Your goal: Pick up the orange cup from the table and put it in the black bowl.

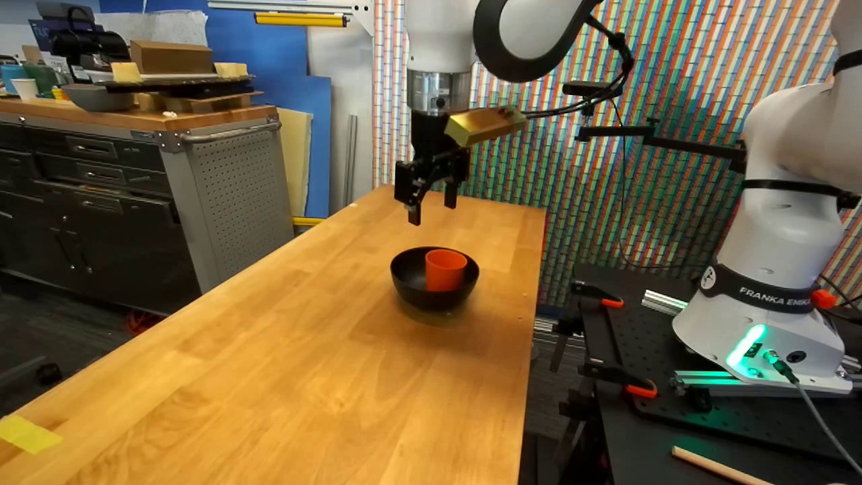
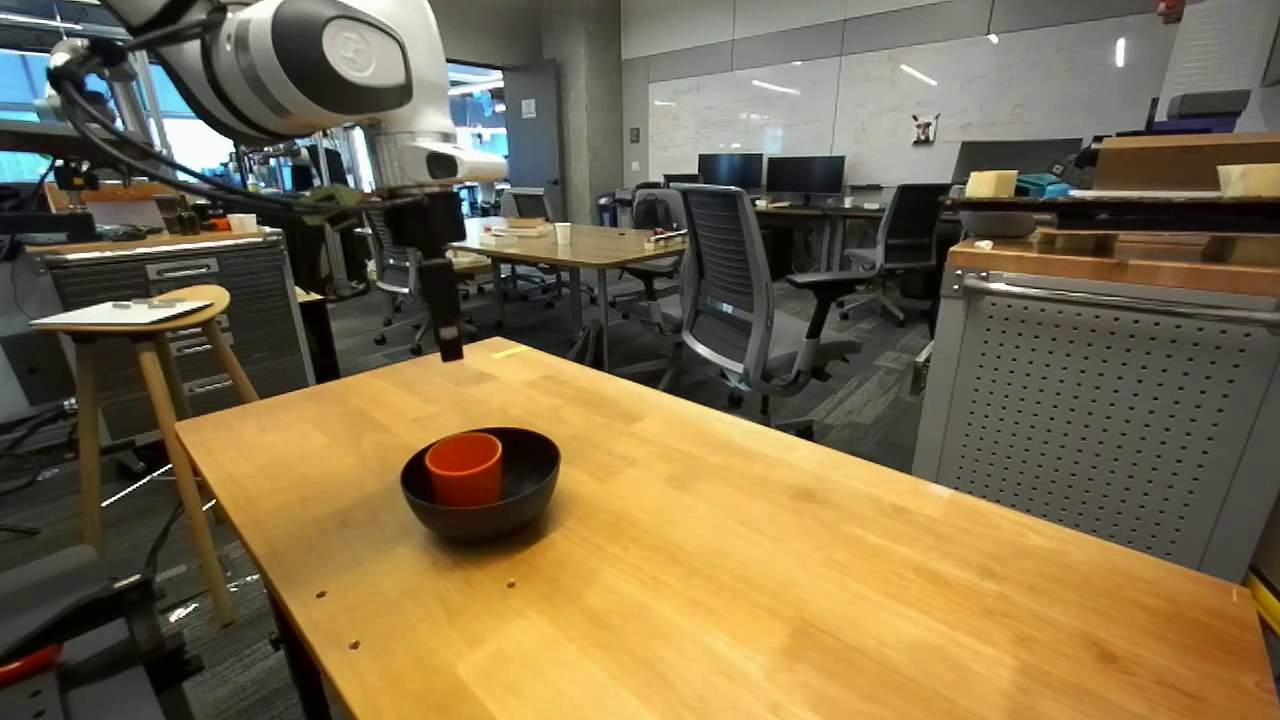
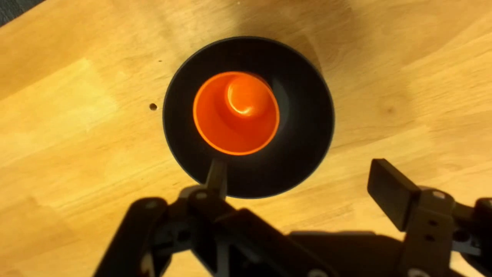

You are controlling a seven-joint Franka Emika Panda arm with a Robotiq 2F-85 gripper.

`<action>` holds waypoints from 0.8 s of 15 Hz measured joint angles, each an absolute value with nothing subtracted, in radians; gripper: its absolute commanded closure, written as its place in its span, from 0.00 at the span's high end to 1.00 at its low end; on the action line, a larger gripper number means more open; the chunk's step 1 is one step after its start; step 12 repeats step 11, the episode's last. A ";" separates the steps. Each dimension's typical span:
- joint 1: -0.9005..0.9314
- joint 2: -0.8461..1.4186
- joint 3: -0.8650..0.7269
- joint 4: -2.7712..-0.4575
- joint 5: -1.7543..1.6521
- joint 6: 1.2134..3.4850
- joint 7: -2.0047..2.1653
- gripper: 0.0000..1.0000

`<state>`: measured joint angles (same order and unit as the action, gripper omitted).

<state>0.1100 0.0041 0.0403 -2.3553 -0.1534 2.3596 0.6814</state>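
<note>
Arm (image 1: 438, 37): white, reaching over the wooden table (image 1: 303, 364), its end section vertical. Gripper (image 1: 432, 207): black, pointing down, higher than the cup and clear of it; fingers (image 3: 392, 192) spread, a gap between them.

Orange cup (image 3: 236, 132): one, plain; inside the black bowl (image 1: 434, 303), mouth up, off-centre, toward the left in the wrist view. The bowl: one, round, wider than the cup, resting on the table in both exterior views. In the wrist view a finger covers part of its rim.

Surroundings: yellow tape (image 1: 30, 434) at a table edge. Grey cabinet (image 1: 236, 182), perforated side, wooden top; on it a grey bowl (image 1: 100, 99), contents hidden, and, raised on a stack, a cardboard box (image 1: 170, 58). In an exterior view: wooden stool (image 2: 207, 297) bearing a flat white item (image 2: 110, 313); office chair (image 2: 725, 280), just beyond the table.
</note>
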 measured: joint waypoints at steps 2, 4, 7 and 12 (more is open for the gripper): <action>0.123 -0.056 0.078 -2.354 -0.153 2.288 0.647 1.00; 0.140 -0.101 0.121 -2.349 -0.148 2.194 0.594 1.00; 0.173 -0.134 0.172 -2.332 -0.113 2.053 0.520 1.00; 0.177 -0.137 0.179 -2.327 -0.110 2.028 0.497 1.00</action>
